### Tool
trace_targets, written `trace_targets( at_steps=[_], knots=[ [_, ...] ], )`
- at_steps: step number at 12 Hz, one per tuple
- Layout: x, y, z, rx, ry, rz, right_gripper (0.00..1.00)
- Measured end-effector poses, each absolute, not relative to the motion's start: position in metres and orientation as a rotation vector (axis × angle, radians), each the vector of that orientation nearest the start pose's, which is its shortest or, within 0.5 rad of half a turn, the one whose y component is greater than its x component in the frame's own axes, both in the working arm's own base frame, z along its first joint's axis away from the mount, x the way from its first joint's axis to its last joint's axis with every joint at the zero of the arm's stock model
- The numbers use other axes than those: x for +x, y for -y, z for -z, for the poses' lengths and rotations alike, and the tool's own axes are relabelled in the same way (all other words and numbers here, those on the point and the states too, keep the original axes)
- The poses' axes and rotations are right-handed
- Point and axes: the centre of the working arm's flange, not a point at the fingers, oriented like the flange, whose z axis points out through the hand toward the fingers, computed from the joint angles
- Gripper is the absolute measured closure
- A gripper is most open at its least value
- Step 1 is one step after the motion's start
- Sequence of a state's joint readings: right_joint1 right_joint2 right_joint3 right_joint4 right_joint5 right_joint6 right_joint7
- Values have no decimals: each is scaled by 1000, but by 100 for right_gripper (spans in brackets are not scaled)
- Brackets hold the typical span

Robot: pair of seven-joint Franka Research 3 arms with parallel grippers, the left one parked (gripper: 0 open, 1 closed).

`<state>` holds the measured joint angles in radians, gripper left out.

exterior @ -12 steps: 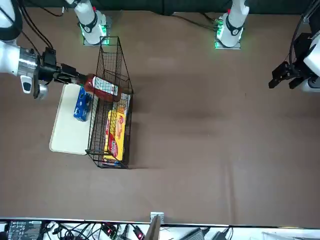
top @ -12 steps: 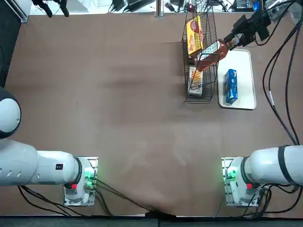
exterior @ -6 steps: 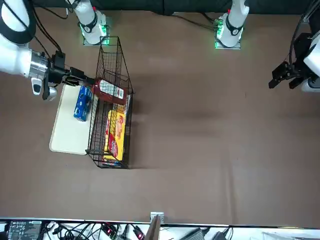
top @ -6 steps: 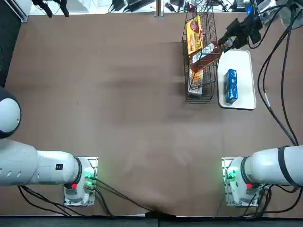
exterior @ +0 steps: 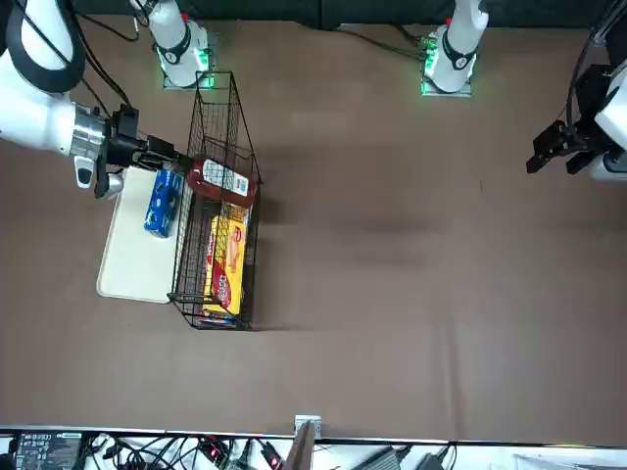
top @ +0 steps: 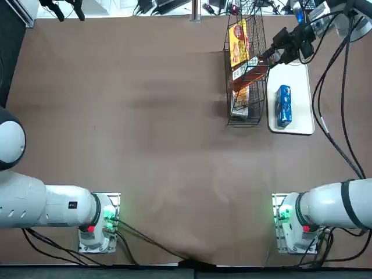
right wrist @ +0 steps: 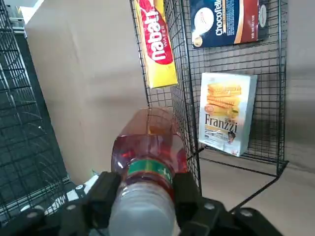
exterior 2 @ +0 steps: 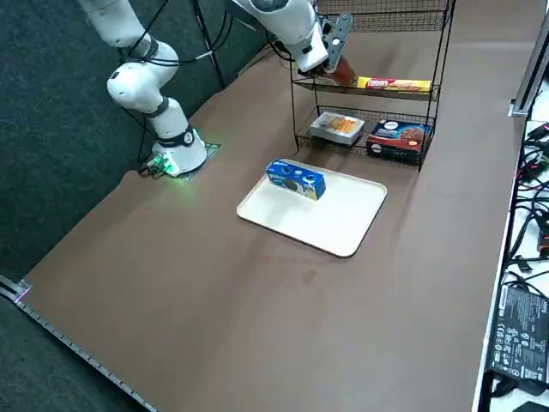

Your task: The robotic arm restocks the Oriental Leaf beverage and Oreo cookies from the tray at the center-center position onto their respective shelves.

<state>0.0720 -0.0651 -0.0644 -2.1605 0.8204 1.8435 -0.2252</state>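
On the tray, only the Oreo cookies lie.

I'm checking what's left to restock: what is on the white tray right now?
Only the blue Oreo packet lies on the tray. The bottle is off it, held by the right gripper at the wire rack.
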Motion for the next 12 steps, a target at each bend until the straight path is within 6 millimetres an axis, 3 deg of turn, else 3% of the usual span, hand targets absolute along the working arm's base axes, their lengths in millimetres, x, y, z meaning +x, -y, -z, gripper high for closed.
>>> trace_targets(
  at_steps=[4, 8, 12],
  knots=[
    [507, -62, -431, -2341, -125, -187, 0],
    [509, -54, -432, -2344, -137, -175, 0],
    [511, -25, -433, -2360, -181, -151, 0]
  ],
)
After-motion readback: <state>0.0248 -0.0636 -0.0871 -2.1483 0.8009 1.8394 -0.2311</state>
